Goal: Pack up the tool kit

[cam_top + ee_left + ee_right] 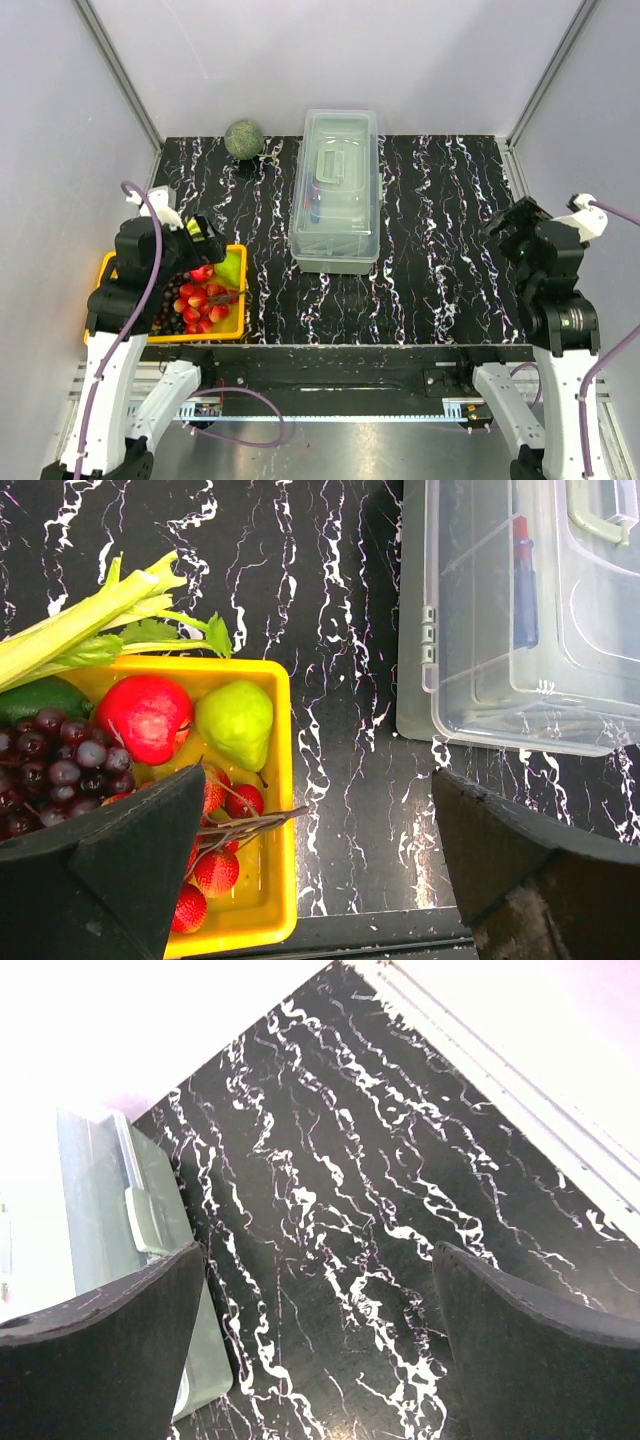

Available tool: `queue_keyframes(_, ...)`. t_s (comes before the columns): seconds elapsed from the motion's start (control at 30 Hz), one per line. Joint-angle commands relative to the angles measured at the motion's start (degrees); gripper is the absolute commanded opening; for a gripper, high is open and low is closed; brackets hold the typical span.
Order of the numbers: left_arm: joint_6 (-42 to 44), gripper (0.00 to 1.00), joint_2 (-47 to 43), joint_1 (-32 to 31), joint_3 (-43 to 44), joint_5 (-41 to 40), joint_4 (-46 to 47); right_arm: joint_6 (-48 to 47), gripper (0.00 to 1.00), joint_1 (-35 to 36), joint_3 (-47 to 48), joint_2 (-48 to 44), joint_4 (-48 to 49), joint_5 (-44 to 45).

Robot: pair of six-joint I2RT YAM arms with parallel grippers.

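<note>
We see the toolbox [337, 190], lid closed, at the middle of the counter toward its far edge. Our left gripper [318, 780] hangs spread and empty over the near left corner. Our right gripper [318, 1255] gapes empty by the right edge.

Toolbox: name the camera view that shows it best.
Top external: the whole toolbox shows, with its handle on top. The left wrist view catches only one end, with a blue-handled tool inside. The right wrist view shows just one edge and the latch.

No text or labels readable — none anywhere
</note>
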Motion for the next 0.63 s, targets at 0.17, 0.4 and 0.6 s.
queue_keyframes(0.17,1.0,0.99,-4.8,-1.6,-1.1,-3.6,0.3,-0.9,1.00,0.2,1.1,-4.4,-3.4,7.0)
queue_keyframes(0.4,0.9,0.99,-6.6,-2.7,-2.3,-2.9,1.0,2.5,0.99,0.2,1.2,-4.5,-5.7,5.4)
queue_keyframes(0.6,0.9,0.99,-6.6,-3.1,-1.8,-3.1,1.0,3.9,0.99,0.2,0.7,-4.6,-6.0,4.0)
